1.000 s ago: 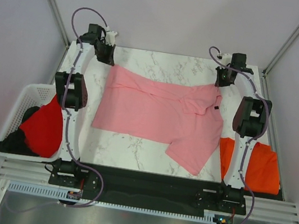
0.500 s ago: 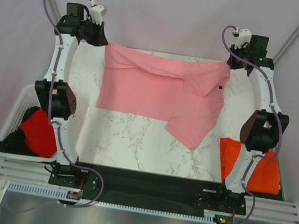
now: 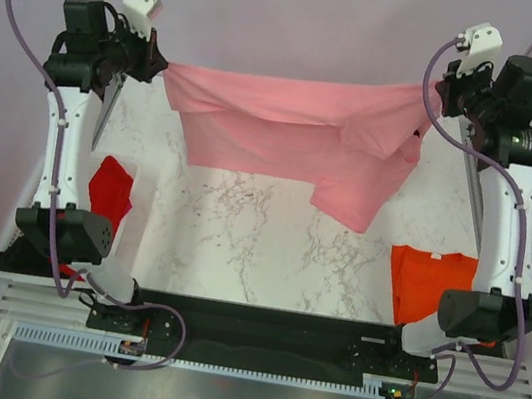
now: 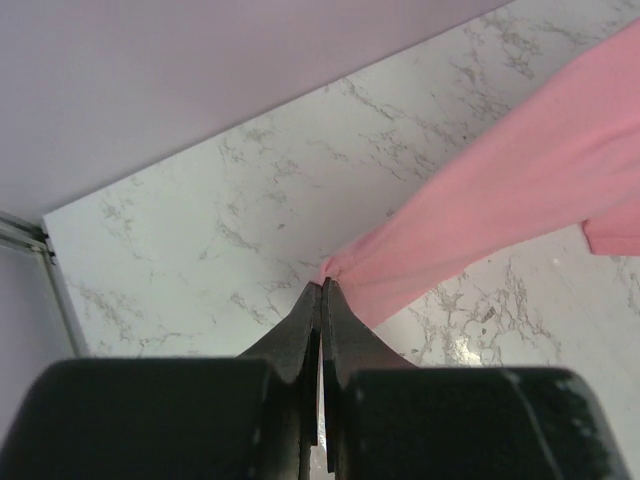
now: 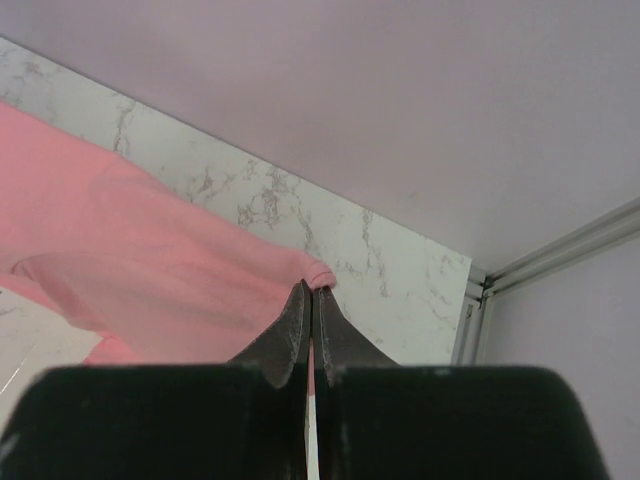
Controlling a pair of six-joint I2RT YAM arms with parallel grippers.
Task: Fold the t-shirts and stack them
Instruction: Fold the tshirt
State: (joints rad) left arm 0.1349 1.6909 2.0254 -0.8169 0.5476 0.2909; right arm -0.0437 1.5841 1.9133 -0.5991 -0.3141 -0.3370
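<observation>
Both arms are raised at the far end of the white marble-patterned table [image 3: 258, 249], and the light pink soft fabric t-shirt [image 3: 297, 129] hangs stretched between them like a banner, its top edge running almost straight from one claw to the other. The left gripper [image 3: 153, 65], a black two-finger claw, is clamped on the shirt's left end: in the left wrist view the fingers are pressed together with a small pinch of pink cloth bunched at their tips, and the fabric streams away to the right over the marble. The right gripper [image 3: 443, 91] does the same on the other side, its fingers squeezed together on a little roll of pink at the very tip, with the cloth falling away to the left. The shirt sags a little in the middle, and on the right a loose flap droops lower than the rest; whether it touches the marble I cannot tell. Down on the table, the bright orange t-shirt [image 3: 430, 281] lies flat near the right edge, partly under the right arm's elbow. Over on the left, the red t-shirt [image 3: 110, 193] sits bunched just beside the left arm.
</observation>
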